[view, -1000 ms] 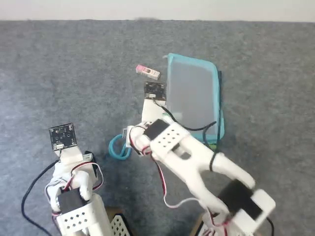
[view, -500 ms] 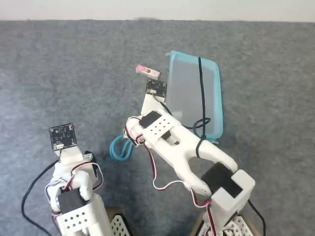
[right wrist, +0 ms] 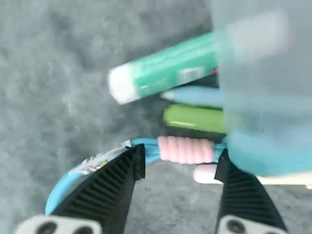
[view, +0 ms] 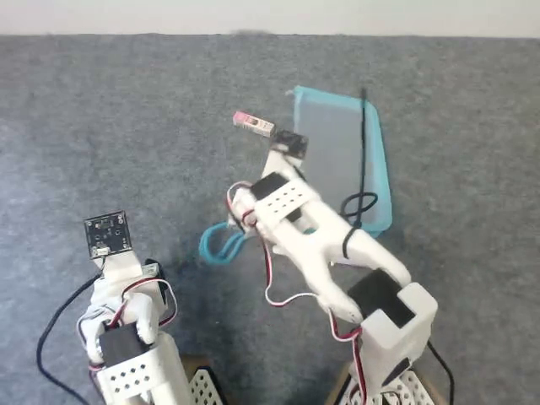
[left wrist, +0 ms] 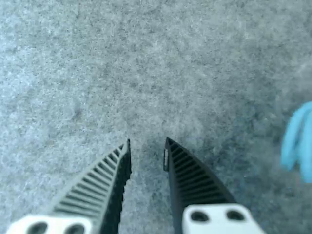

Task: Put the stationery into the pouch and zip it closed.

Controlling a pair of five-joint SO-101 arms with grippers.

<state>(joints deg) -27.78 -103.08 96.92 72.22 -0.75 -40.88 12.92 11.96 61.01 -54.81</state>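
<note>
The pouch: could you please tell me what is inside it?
A green-and-white stick, a pale blue pen and a green marker poke from the pouch mouth; its frosted wall hides their far ends.

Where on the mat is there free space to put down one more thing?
The mat is bare left of the pink item and right of the pouch. Crowded at the pouch's near end: pens, blue loop, right gripper.

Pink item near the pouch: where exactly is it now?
In the high view, the small pink item lies on the grey mat just left of the pouch's far left corner, apart from it.
</note>
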